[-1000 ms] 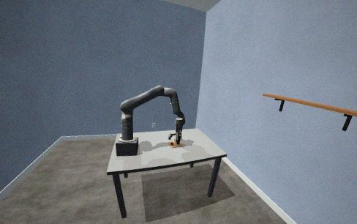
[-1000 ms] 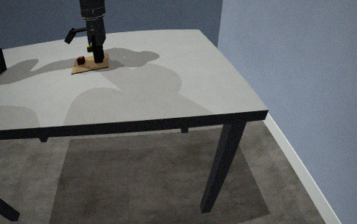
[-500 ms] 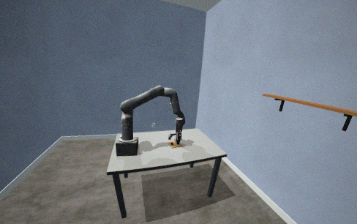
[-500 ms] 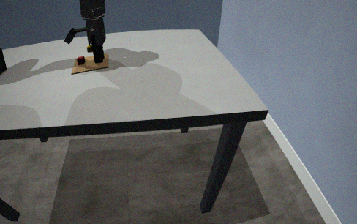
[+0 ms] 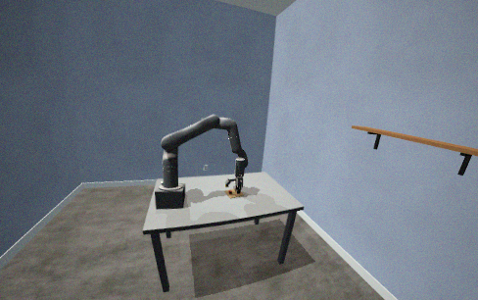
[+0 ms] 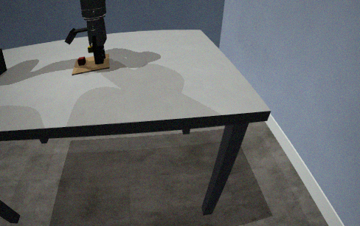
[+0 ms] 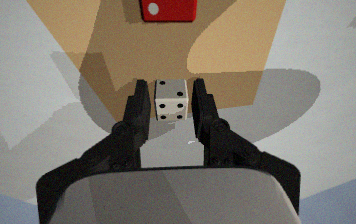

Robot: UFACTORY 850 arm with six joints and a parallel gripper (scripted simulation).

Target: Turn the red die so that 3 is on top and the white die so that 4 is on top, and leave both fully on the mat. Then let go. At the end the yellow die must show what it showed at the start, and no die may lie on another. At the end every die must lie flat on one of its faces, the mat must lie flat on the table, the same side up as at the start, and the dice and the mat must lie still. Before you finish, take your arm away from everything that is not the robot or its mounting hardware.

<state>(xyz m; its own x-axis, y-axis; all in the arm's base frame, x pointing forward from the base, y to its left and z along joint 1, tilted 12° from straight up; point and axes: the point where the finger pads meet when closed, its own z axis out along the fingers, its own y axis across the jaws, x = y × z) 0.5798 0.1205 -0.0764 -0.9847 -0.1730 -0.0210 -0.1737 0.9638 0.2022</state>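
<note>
The tan mat (image 7: 150, 50) lies on the table, also seen in the exterior view (image 6: 90, 64). The white die (image 7: 171, 100) sits at the mat's near edge, between my fingers. My gripper (image 7: 170, 92) (image 6: 99, 58) is open, with a small gap showing on each side of the die, and it stands low over the mat. The red die (image 7: 167, 9) lies further in on the mat, one white pip facing the wrist camera; it also shows in the exterior view (image 6: 81, 60). A small yellow bit (image 6: 89, 48) beside the gripper may be the yellow die; it is mostly hidden.
The arm's base (image 5: 169, 193) stands at the table's left end. The table's front edge (image 6: 129, 125) is far from the mat. A wooden shelf (image 5: 416, 142) hangs on the right wall.
</note>
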